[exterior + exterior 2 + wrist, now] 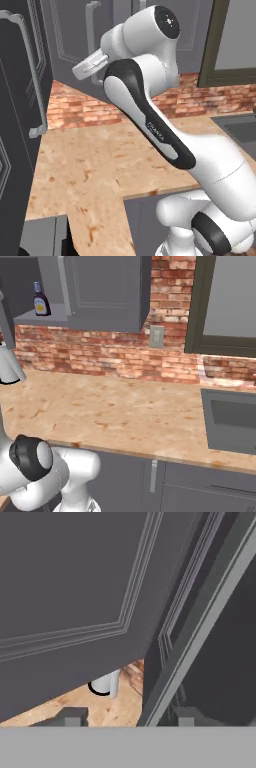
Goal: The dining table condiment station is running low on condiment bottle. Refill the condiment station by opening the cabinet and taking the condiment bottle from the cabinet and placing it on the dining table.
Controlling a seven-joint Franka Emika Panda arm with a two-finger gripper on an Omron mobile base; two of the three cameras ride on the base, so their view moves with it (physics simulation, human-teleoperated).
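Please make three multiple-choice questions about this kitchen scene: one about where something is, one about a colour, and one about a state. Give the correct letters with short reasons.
1. Where does the small dark condiment bottle with the yellow-cream label stand?
A. on the shelf inside the dark grey upper wall cabinet
B. on the beige mottled counter
C. in the sink

2. What colour is the wall behind the beige, brown-mottled counter?
A. plain white
B. red-brown brick
C. green tile

3. What is the state of the cabinet section that holds the bottle?
A. shut
B. open, with the shelf exposed
C. covered by glass

Answers:
1. A, since the right base view shows the bottle upright on the cabinet shelf.
2. B, since the red-brown brick wall runs along behind the counter.
3. B, since the bottle and its shelf are seen directly, with no door in front.
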